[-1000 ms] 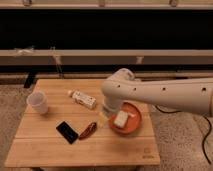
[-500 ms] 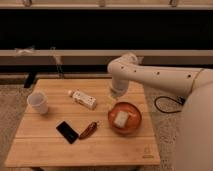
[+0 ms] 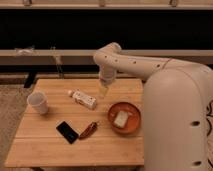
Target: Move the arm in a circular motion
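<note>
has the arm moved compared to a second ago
Yes. The arm with its gripper swung from over the orange bowl toward the table's far edge.

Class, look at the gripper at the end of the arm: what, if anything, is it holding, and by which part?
Nothing visible. The gripper hangs above the table, near the small bottle, touching no object.

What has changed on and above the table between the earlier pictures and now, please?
The arm has swung toward the table's far side: its elbow now sits farther away, and the tool, earlier beside the orange bowl, now hangs over the far middle of the table. Nothing was gripped or released. The cup, bottle, phone and bowl stayed put.
</note>
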`<state>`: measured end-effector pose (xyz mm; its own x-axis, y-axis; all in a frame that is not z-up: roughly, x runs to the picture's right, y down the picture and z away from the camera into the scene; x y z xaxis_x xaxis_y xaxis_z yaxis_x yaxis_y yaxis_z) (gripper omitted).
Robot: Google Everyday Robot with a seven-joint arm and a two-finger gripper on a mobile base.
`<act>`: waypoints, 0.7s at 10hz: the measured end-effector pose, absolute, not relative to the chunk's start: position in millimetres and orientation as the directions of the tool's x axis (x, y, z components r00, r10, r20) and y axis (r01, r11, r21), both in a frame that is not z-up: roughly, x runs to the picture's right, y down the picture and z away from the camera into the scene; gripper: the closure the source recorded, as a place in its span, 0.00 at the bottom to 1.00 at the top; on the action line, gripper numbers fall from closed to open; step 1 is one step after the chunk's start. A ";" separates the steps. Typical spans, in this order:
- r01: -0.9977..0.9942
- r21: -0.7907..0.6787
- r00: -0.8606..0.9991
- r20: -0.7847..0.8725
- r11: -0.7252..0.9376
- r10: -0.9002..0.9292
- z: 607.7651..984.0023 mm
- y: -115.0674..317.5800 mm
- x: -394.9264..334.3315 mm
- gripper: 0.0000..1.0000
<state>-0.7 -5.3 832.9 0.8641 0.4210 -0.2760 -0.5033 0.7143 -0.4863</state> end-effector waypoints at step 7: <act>-0.377 -0.499 0.926 -0.199 0.780 0.321 851.9 -28.5 -62.5 0.20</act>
